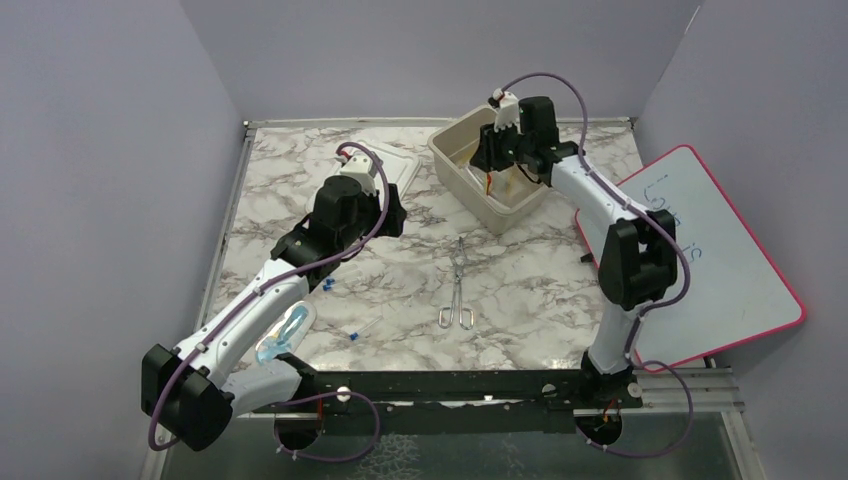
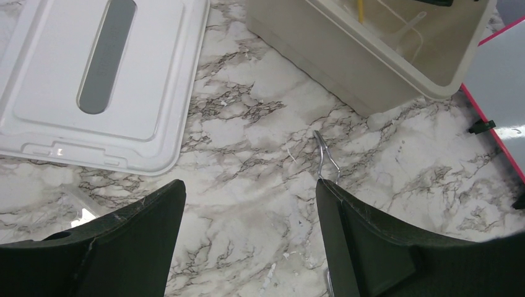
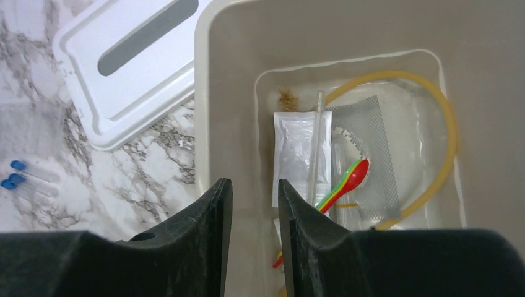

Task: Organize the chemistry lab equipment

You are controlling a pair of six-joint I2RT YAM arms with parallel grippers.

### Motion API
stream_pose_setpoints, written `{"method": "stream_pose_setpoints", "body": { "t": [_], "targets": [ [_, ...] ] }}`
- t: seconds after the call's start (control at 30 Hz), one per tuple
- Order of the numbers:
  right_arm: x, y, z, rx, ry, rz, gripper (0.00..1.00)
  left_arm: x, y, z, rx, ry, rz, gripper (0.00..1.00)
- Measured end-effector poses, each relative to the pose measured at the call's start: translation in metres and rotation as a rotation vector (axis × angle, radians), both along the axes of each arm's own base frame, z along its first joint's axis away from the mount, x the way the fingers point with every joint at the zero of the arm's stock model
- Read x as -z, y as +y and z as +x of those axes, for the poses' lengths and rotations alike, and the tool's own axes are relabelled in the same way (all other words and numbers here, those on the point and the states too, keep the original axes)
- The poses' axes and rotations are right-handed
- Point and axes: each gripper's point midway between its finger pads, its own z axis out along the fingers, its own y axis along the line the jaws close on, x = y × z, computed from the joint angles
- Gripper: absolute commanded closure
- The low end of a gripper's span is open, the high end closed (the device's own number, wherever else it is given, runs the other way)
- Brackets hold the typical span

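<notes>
Thin metal tongs (image 1: 458, 285) lie on the marble mid-table; their tips (image 2: 325, 158) show just beyond my left gripper's right finger. My left gripper (image 2: 251, 185) hovers open over bare marble, left of the tongs. On the near left lie tiny blue-capped pieces (image 1: 328, 287), a clear dropper (image 1: 360, 330) and a clear plastic packet (image 1: 285, 335). My right gripper (image 3: 255, 185) hangs over the beige bin's (image 3: 210, 74) left wall, jaws narrowly open and empty. In the bin lie amber tubing (image 3: 447, 136), a packet (image 3: 294, 154), grey mesh (image 3: 371, 148) and a red-tipped coloured spoon (image 3: 348, 180).
The bin's white lid (image 1: 395, 165) lies flat on the table behind my left gripper, left of the bin (image 1: 470, 190). A pink-edged whiteboard (image 1: 700, 260) leans at the right edge. Purple walls close in the back and sides.
</notes>
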Motion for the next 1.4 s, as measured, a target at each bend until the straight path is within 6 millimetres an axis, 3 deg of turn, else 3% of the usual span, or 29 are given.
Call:
{"method": "stream_pose_setpoints", "body": {
  "t": [0.13, 0.27, 0.37, 0.43, 0.53, 0.63, 0.73, 1.0, 1.2, 1.3, 1.4],
  "targets": [
    [-0.035, -0.006, -0.018, 0.057, 0.001, 0.034, 0.53, 0.0, 0.001, 0.0, -0.002, 0.001, -0.001, 0.2],
    [-0.073, -0.012, -0.054, 0.133, -0.026, 0.08, 0.5, 0.0, 0.001, 0.001, -0.004, 0.001, -0.002, 0.2],
    [-0.089, -0.003, -0.085, 0.15, -0.03, 0.119, 0.49, 0.0, 0.001, 0.001, -0.005, 0.001, -0.003, 0.2],
    [-0.089, 0.006, -0.104, 0.174, -0.015, 0.132, 0.49, 0.0, 0.001, 0.001, -0.006, 0.001, -0.004, 0.2],
    [-0.066, 0.028, -0.135, 0.216, 0.036, 0.112, 0.47, -0.001, 0.002, 0.002, -0.01, 0.0, -0.007, 0.2],
    [-0.024, 0.046, -0.169, 0.256, 0.117, 0.055, 0.46, -0.002, 0.003, 0.002, -0.013, -0.004, -0.011, 0.2],
    [0.011, 0.041, -0.19, 0.324, 0.188, -0.011, 0.44, -0.005, 0.004, 0.001, -0.016, -0.012, -0.019, 0.2],
    [0.079, 0.026, -0.212, 0.471, 0.303, -0.163, 0.37, -0.009, 0.006, 0.0, -0.031, -0.021, -0.03, 0.19],
    [0.132, 0.018, -0.224, 0.487, 0.395, -0.291, 0.37, -0.009, 0.007, 0.001, -0.037, -0.02, -0.033, 0.19],
    [0.147, 0.018, -0.227, 0.483, 0.426, -0.326, 0.38, -0.009, 0.008, 0.001, -0.038, -0.019, -0.033, 0.19],
    [0.149, 0.024, -0.224, 0.476, 0.432, -0.323, 0.39, -0.009, 0.008, 0.001, -0.039, -0.019, -0.033, 0.18]
  ]
}}
